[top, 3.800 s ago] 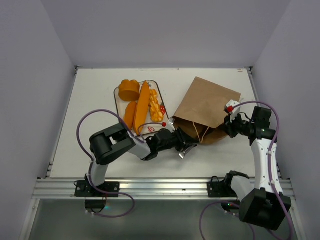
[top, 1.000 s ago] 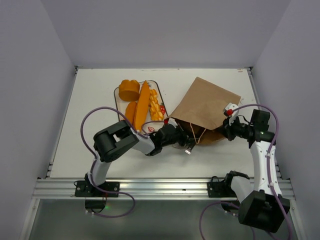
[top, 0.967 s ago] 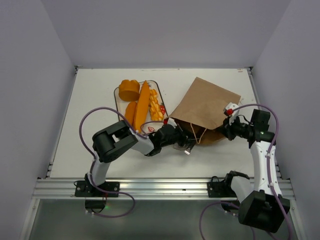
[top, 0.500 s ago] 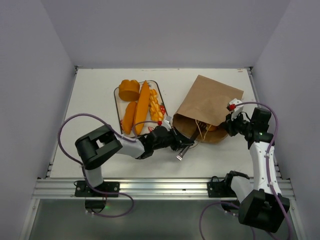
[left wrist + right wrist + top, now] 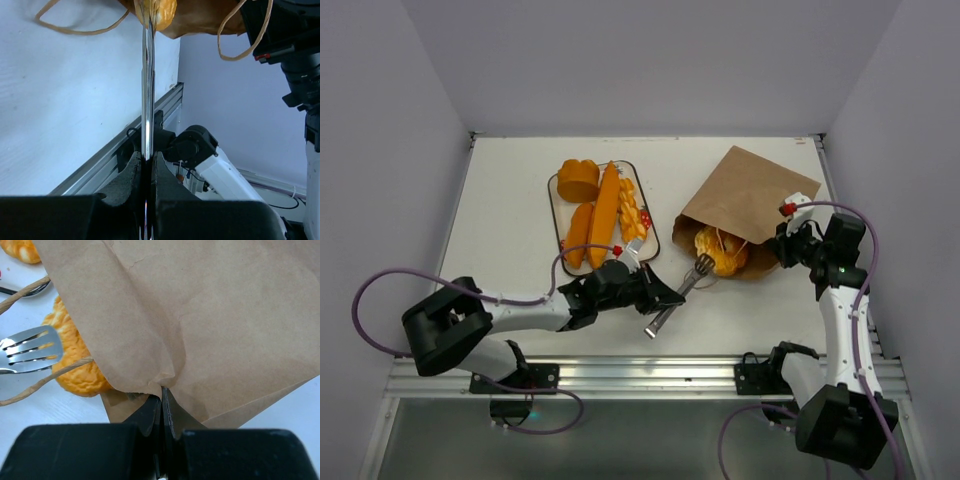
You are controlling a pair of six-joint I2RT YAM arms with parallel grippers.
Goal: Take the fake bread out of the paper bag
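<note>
The brown paper bag (image 5: 752, 200) lies at the right of the table, its mouth facing the front, slightly left. An orange-golden bread (image 5: 719, 251) sits in the mouth, half out. My left gripper (image 5: 663, 301) is shut on the silver tongs (image 5: 682, 291), whose tips touch that bread. In the left wrist view the tongs (image 5: 147, 85) run up from the shut gripper (image 5: 146, 159) to the bread (image 5: 161, 8). My right gripper (image 5: 783, 246) is shut on the bag's near edge; in the right wrist view the gripper (image 5: 162, 401) pinches the paper bag (image 5: 210, 315) beside the bread (image 5: 75, 365) and the tongs' head (image 5: 31, 346).
A white tray (image 5: 556, 192) at centre left holds a round bun (image 5: 578, 180), a long baguette (image 5: 605, 212), a braided loaf (image 5: 632, 214) and a smaller roll (image 5: 578, 231). The bag's loop handles (image 5: 75, 27) trail on the table by its mouth. Walls enclose the table on three sides.
My left arm has drawn back to the left with the tongs, and the bread now shows at the bag's mouth. My right gripper has kept hold of the bag's edge.
</note>
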